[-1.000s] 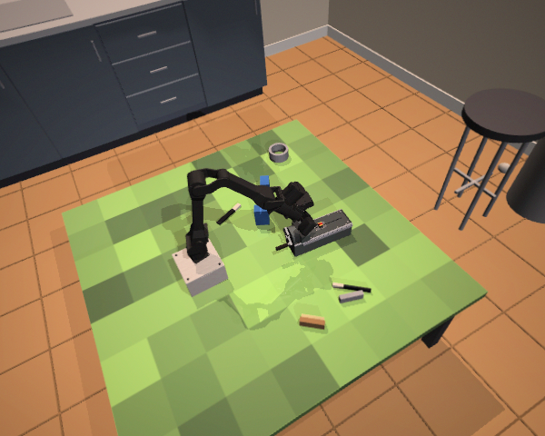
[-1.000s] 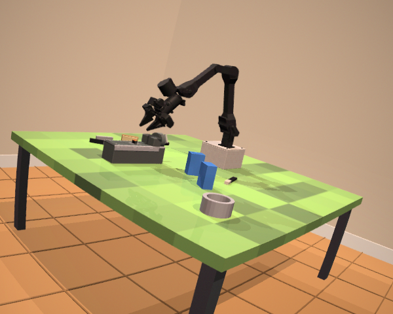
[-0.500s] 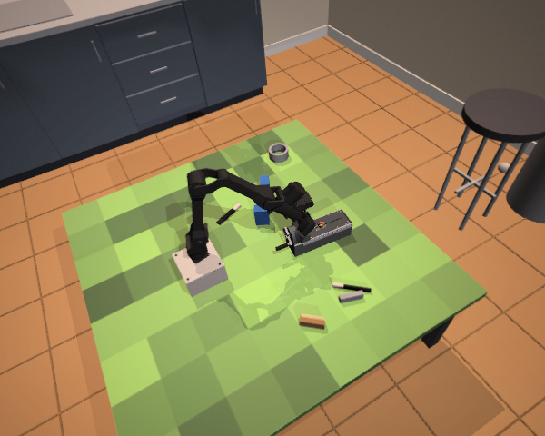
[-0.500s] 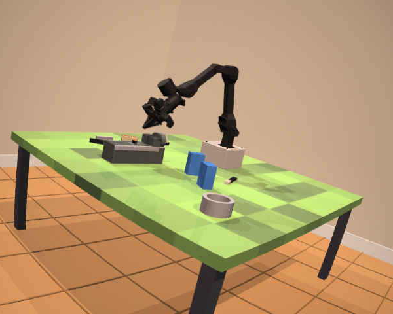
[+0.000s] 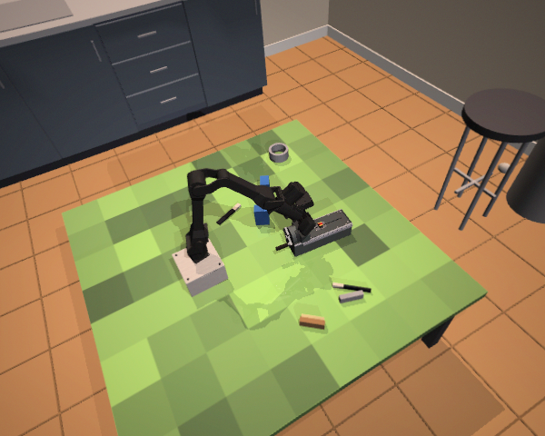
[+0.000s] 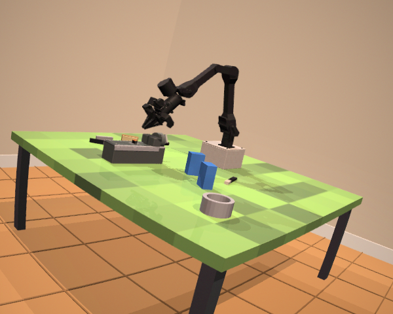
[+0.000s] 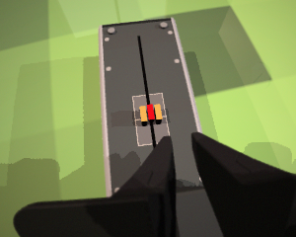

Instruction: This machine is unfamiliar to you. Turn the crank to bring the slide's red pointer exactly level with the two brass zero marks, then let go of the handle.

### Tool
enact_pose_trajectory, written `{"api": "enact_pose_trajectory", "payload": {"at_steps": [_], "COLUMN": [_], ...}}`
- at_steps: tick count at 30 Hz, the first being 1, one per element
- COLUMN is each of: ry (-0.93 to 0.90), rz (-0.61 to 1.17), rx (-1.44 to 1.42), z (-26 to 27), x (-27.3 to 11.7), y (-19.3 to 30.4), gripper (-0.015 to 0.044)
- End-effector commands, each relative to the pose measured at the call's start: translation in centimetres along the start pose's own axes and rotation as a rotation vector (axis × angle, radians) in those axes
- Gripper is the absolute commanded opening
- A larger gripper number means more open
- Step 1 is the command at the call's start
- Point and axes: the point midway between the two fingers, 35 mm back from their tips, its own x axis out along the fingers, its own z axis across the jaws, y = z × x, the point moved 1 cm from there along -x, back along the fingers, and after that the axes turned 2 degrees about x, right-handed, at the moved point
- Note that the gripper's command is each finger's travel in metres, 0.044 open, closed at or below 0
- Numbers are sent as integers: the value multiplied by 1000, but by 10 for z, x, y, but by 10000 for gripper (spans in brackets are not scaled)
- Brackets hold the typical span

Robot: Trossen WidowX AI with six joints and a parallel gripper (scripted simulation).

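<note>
The machine, a dark grey box (image 5: 326, 240) (image 6: 135, 156) (image 7: 123, 59) with a slot along its top, stands on the green table. The red pointer (image 7: 150, 113) sits on the slot between the two brass marks, left (image 7: 143, 114) and right (image 7: 158, 112), and looks about level with them. The black crank handle (image 5: 282, 247) (image 6: 167, 143) sticks out at the end nearer the arm's base. My gripper (image 6: 144, 127) (image 7: 181, 141) is shut to a narrow gap with nothing between its fingers. It hangs above the box, clear of the handle. In the top view the fingertips are hard to make out.
Two blue blocks (image 5: 262, 216) (image 6: 207, 176) stand beside the machine, with a grey ring (image 5: 278, 158) (image 6: 215, 208) beyond. A black pen (image 5: 227, 215) lies near the base. Another pen (image 5: 357, 288), a grey block (image 5: 351, 296) and an orange block (image 5: 312, 321) lie on the machine's other side.
</note>
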Motion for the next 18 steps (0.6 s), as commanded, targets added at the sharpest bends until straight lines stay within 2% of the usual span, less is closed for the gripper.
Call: {"api": "enact_pose_trajectory", "payload": {"at_steps": [1, 13, 14, 18], "ry": [1, 1, 1, 1], "rz": [0, 0, 0, 0], "rx": [0, 0, 0, 0], "z": [0, 0, 0, 0], "x": [0, 0, 0, 0], "y": [0, 0, 0, 0], "gripper": [131, 440, 440, 335]}}
